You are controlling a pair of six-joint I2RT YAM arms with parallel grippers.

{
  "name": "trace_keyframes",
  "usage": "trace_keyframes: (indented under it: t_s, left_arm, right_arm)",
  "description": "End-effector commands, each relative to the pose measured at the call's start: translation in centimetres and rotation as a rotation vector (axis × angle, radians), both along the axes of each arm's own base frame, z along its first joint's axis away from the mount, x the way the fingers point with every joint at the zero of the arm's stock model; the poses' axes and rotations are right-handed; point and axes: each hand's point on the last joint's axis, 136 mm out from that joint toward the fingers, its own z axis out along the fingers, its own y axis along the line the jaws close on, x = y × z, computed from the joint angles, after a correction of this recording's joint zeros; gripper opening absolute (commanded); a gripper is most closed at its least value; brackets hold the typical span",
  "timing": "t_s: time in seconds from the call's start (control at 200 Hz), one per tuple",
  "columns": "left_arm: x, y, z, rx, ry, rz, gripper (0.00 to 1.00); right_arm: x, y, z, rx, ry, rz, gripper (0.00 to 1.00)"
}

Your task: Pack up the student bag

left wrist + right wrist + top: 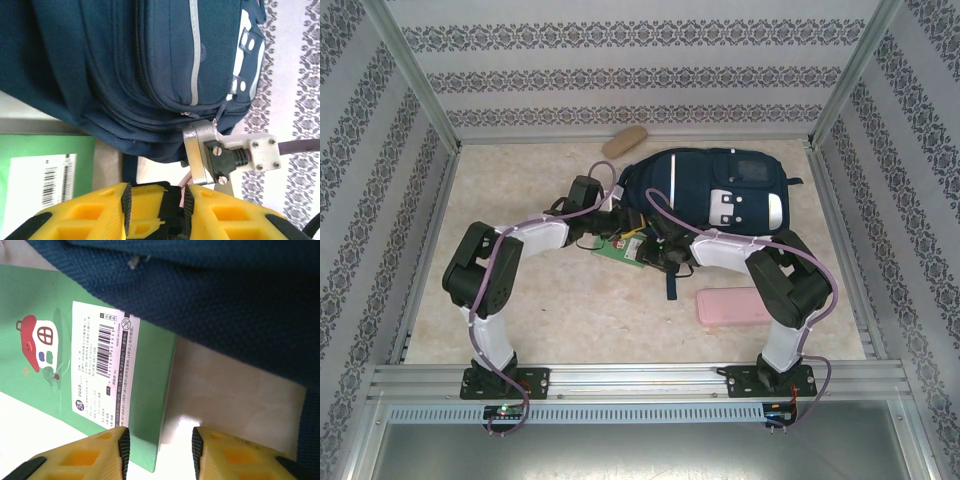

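- your bag lies flat at the back right of the table, front up
- left gripper sits just beside the bag, jaws part-way apart; you can't tell if they hold anything
- right gripper hangs released over a green book at the bag's edge
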Motion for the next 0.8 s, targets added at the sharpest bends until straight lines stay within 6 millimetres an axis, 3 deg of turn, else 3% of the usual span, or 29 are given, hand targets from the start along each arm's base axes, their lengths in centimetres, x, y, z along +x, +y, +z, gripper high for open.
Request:
trace_keyframes:
  t_s: [0.0,0.19,0.315,0.5,0.679,0.794]
  left_arm:
    - [0.5,4.3,-0.2,0.142,-0.029,0.089,0.36]
    - [1.2,11.6,-1.8,0.379,-0.007,0.271,0.36]
    - [1.1,14.1,-3.5,0.501,0.020,0.294,0.37]
    - [0.9,14.5,-6.4,0.557,0.070,0.267,0.38]
    - [0.8,12.8,-8.8,0.531,0.107,0.205,0.39]
    - [0.8,12.0,-9.3,0.523,0.109,0.181,0.39]
  right_arm:
    - [-0.3,-0.2,-0.4,-0.027,-0.004,0.022,0.41]
    - [0.2,-0.5,-0.1,-0.055,-0.020,0.028,0.40]
    - [1.0,-0.5,0.6,-0.074,-0.052,0.033,0.40]
    - [2.1,-0.3,1.2,-0.116,-0.081,0.056,0.36]
    - [2.8,-0.3,0.5,-0.157,-0.059,0.063,0.34]
    - [2.4,-0.9,-0.4,-0.194,-0.024,0.050,0.34]
